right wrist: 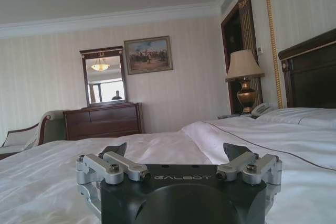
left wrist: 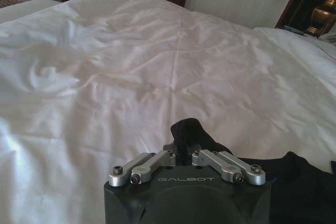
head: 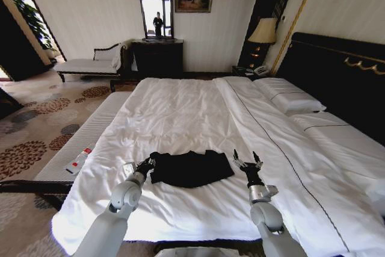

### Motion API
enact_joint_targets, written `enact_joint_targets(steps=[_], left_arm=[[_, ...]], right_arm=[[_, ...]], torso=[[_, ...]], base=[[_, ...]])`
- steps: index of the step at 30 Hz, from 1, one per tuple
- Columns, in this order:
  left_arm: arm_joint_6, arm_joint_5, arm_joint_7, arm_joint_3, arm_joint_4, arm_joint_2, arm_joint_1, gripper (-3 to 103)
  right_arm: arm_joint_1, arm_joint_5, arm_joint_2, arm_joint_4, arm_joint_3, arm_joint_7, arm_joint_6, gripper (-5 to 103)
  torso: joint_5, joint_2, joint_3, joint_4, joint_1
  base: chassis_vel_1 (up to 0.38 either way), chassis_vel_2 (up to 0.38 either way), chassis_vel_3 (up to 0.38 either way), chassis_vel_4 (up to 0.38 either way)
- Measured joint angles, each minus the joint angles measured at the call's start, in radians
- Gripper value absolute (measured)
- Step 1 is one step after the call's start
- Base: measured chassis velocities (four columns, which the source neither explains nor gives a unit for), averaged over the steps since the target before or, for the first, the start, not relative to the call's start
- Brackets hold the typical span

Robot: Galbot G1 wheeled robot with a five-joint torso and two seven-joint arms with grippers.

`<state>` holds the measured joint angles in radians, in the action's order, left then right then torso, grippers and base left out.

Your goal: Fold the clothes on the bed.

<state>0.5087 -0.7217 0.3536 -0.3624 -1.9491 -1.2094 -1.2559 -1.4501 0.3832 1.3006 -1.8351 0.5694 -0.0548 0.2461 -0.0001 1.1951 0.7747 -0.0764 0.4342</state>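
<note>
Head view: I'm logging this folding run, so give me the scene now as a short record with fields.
garment: black short-sleeved T-shirt, soft fabric, partly bunched, lying near the foot of the bed
surface: white duvet on the big dark-framed bed
left gripper: at the shirt's left edge, fingers shut on a fold of black fabric in the left wrist view
right gripper: open, just right of the shirt, not touching it, nothing between the fingers
folding: no tidy fold yet
</note>
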Motion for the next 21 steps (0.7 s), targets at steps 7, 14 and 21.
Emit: enact_joint_targets(steps=[7, 14, 21], left_arm=[[-0.034, 0.04, -0.051, -0.06, -0.019, 0.028, -0.123, 0], [-0.12, 0.151, -0.141, -0.116, -0.037, 0.017, -0.266, 0], [-0.163, 0.207, -0.165, -0.152, -0.041, -0.03, -0.323, 0]], right_arm=[[0.023, -0.001, -0.001, 0.021, -0.015, -0.022, -0.003, 100], [0.071, 0.014, -0.041, 0.037, -0.075, -0.038, -0.06, 100], [0.121, -0.001, -0.243, 0.014, -0.231, -0.124, -0.24, 100]], torso=[[-0.0001, 0.0, 0.0, 0.0003, 0.0], [0.0, 0.0, 0.0, 0.0001, 0.0], [-0.0001, 0.0, 0.0, -0.0001, 0.0]], base=[[0.0, 0.0, 0.0, 0.0], [0.0, 0.0, 0.0, 0.0], [0.0, 0.0, 0.0, 0.0]])
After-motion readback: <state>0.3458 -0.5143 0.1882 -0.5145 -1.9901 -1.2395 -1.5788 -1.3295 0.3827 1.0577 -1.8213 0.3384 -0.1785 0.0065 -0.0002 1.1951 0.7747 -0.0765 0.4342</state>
